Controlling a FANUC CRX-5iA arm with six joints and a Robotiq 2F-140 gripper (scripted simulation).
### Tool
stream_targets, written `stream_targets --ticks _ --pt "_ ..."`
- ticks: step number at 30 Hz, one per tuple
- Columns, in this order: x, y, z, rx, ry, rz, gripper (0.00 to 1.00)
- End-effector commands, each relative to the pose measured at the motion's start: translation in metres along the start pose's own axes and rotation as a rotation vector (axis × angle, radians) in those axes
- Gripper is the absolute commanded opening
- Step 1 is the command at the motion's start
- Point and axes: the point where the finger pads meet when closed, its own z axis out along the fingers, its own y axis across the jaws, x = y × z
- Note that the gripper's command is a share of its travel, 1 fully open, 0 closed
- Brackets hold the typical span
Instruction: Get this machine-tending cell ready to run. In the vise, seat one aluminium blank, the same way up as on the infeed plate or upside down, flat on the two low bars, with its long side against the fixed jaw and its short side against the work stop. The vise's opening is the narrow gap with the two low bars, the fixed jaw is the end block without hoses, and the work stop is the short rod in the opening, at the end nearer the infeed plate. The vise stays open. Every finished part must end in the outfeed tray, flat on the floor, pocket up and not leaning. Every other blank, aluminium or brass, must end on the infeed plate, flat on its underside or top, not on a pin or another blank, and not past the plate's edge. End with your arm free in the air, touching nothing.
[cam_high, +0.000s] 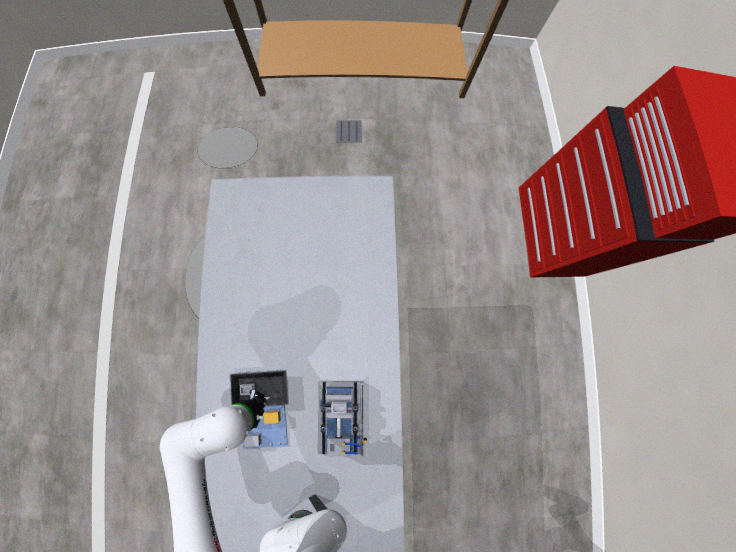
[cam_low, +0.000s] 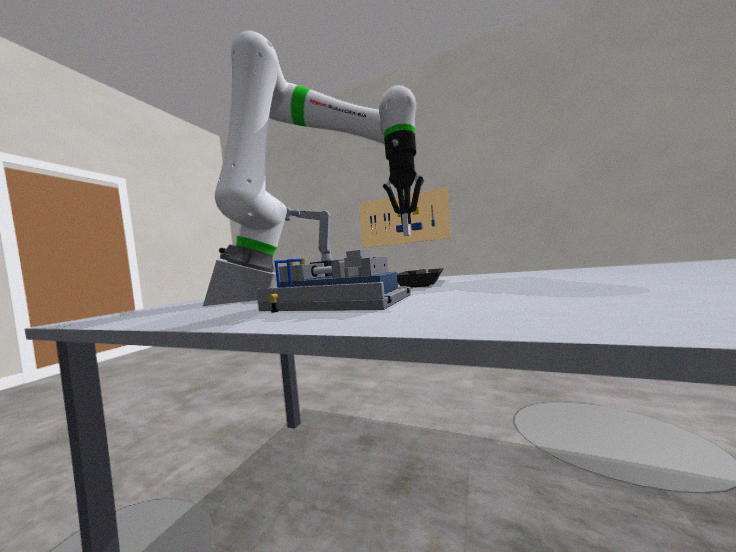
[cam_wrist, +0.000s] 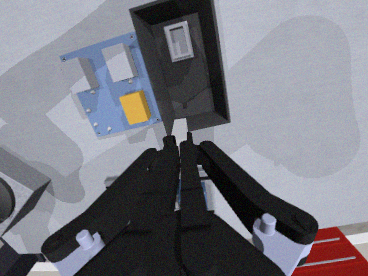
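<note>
My gripper (cam_wrist: 181, 128) (cam_low: 406, 228) is shut and empty. It hangs high above the table, over the edge where the dark outfeed tray (cam_wrist: 182, 65) meets the blue infeed plate (cam_wrist: 112, 95). One finished part (cam_wrist: 179, 41) lies pocket up in the tray's far end. On the plate lie a brass blank (cam_wrist: 135, 107) and two aluminium blanks (cam_wrist: 120, 65) (cam_wrist: 90, 72). The vise (cam_high: 340, 415) stands to the right of the plate, with a light grey block (cam_high: 338, 408) at its middle; I cannot tell what that block is.
The arm's base (cam_low: 237, 279) stands at the table's near end behind the vise (cam_low: 332, 285). A red tool cabinet (cam_high: 630, 178) stands off to the right, a wooden shelf (cam_high: 362, 50) at the far end. A tool board (cam_low: 404, 222) hangs on the wall.
</note>
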Motion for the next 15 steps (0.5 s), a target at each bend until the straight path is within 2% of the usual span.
stream_targets --ticks 1,15 --pt "0.000 0.000 0.006 -0.001 0.000 0.000 0.00" --pt "0.000 0.001 0.029 -0.001 0.000 0.000 0.00"
